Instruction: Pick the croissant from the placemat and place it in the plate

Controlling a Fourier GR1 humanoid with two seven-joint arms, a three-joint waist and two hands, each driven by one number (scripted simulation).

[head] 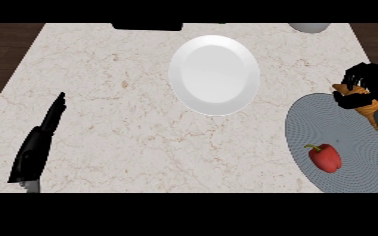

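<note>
A white plate (214, 75) lies on the marble counter, toward the far middle. At the right edge a grey round placemat (328, 130) carries a red bell pepper (325, 157). My right hand (359, 87) is at the placemat's far right, fingers curled round the golden-brown croissant (365, 111), whose lower end sticks out beneath the hand. I cannot tell whether the croissant is touching the mat. My left hand (37, 142) rests open at the left edge, fingers straight and pointing away.
A grey bowl-like object (308, 27) peeks in at the far right edge. A dark flat object (148, 26) lies at the counter's far edge. Dark wood shows beyond the counter's left corner (15, 45).
</note>
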